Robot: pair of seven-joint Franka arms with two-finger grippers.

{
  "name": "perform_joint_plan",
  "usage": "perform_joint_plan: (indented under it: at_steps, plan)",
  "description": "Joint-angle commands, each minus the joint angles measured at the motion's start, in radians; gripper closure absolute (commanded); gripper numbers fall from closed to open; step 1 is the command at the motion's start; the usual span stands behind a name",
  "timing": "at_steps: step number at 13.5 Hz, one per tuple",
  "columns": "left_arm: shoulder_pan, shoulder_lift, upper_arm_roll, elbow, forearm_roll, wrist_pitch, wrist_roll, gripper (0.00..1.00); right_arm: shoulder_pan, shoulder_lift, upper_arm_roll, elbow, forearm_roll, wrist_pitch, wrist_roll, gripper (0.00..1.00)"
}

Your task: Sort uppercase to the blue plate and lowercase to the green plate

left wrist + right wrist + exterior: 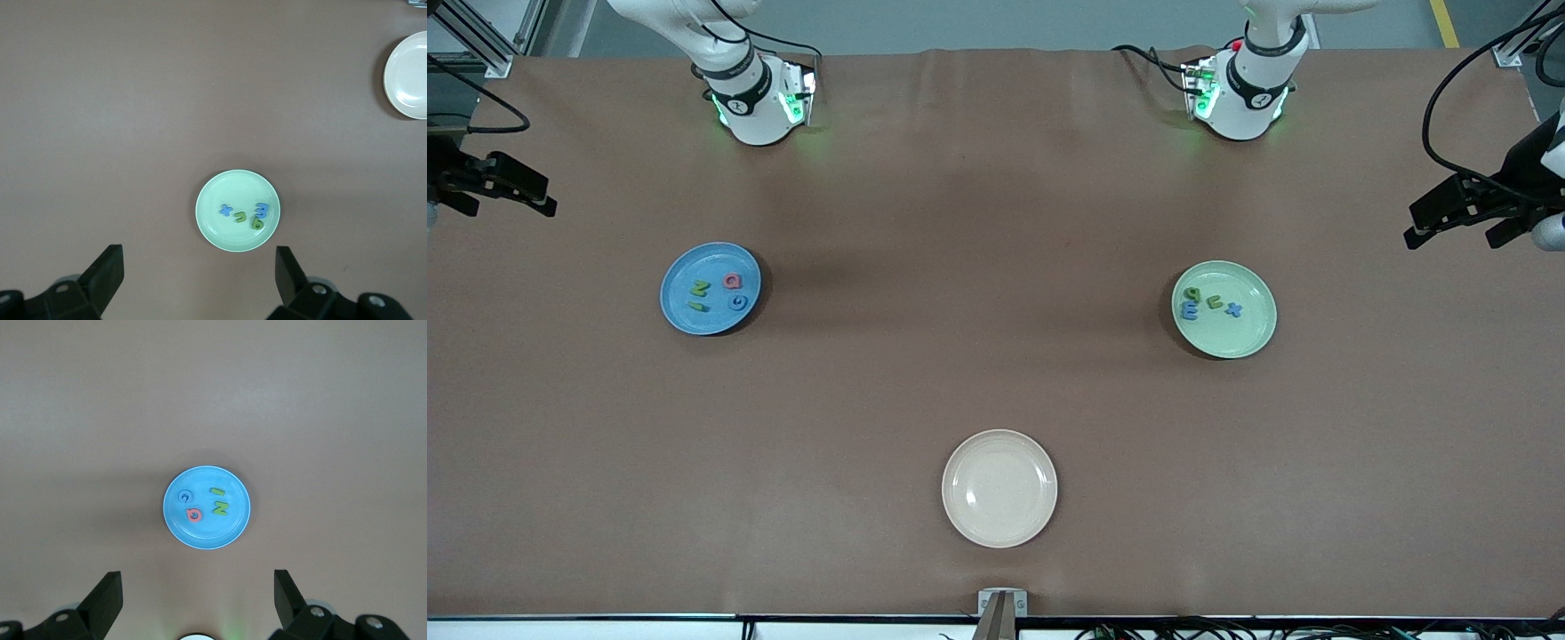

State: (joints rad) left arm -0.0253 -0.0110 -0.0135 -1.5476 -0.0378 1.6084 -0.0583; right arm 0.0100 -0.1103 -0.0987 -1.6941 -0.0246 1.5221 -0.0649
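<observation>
The blue plate (711, 322) lies toward the right arm's end of the table. It holds the uppercase letters: a green N (701, 287), a pinkish-red Q (732, 281), a blue G (737, 302) and another small green piece (698, 307). The pale green plate (1227, 340) lies toward the left arm's end. In it are the lowercase letters: a blue x (1233, 309), a green u (1213, 302), a blue m (1189, 310) and a green a-like letter (1192, 293). My left gripper (199, 267) hangs open high above the green plate (227, 239). High above the blue plate (207, 537), my right gripper (197, 590) is open too. Neither holds anything.
A cream-white plate (1000, 524) with nothing in it sits nearest the front camera, midway between the two arms' ends. Brown table cloth covers everything around the plates. The arms' white bases (756, 98) (1240, 89) stand at the table's edge farthest from the front camera.
</observation>
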Motion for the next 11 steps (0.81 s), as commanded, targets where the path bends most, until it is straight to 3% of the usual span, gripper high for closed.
perform_joint_plan:
  at_steps: [1,4,11]
  plan:
    - [0.002,-0.014,-0.002,0.003,-0.001,-0.013,0.011,0.0,-0.021,-0.028,0.011,-0.027,0.014,0.017,-0.003,0.0]
    - [0.002,-0.014,-0.002,0.003,-0.002,-0.013,0.009,0.0,-0.035,-0.029,0.04,-0.027,0.014,0.015,-0.003,0.0]
    - [0.002,-0.014,-0.002,0.003,-0.001,-0.013,0.009,0.0,-0.028,-0.031,0.04,-0.027,0.014,0.018,-0.003,0.0]
